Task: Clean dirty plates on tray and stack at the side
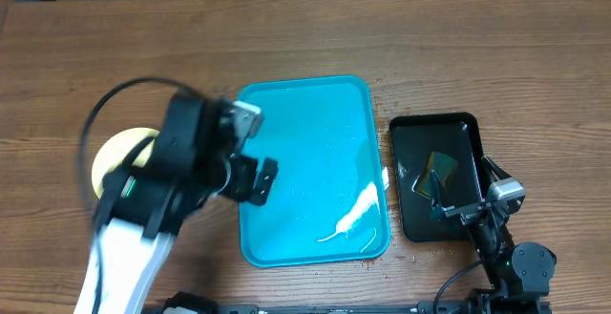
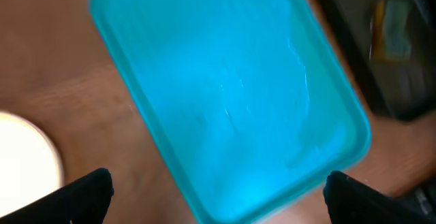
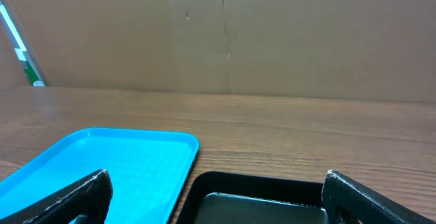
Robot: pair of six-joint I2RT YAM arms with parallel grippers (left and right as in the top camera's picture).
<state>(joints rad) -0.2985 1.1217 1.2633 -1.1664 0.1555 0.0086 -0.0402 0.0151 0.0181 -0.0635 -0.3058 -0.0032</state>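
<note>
Turquoise tray (image 1: 315,133) at table centre, bare of plates. Only a pale streak (image 1: 351,222) toward its 5 o'clock corner; wet sheen or residue, cannot tell which.

Plates (image 1: 116,154) off the tray at its 9 o'clock, on the table (image 1: 430,47), mostly hidden under the left arm. One pale yellow rim showing; count in the stack not readable. Same stack a white blur at 8 o'clock in the left wrist view.

Left gripper (image 2: 218,191) above the tray's 9 o'clock edge, fingers spread wide, holding nothing; view blurred. Right gripper (image 3: 218,190) above the 3 o'clock side of the black tray (image 1: 409,220), fingers likewise wide apart, nothing between them.

Black tray at 3 o'clock of the turquoise one, just beside it, not touching. Inside: one yellow-green sponge (image 1: 439,168), near the middle.

Judged: cleaning and stacking done or nearly so; step in hand probably clearing the left arm from the stack. To do it well:
- Rise before swinging.
- Keep the elbow off the plates at 9 o'clock.
- Hold the spread fingers above the tray rim.
- Avoid nudging the stack out of line.
- Check the stack for leftover smears once unobstructed.
</note>
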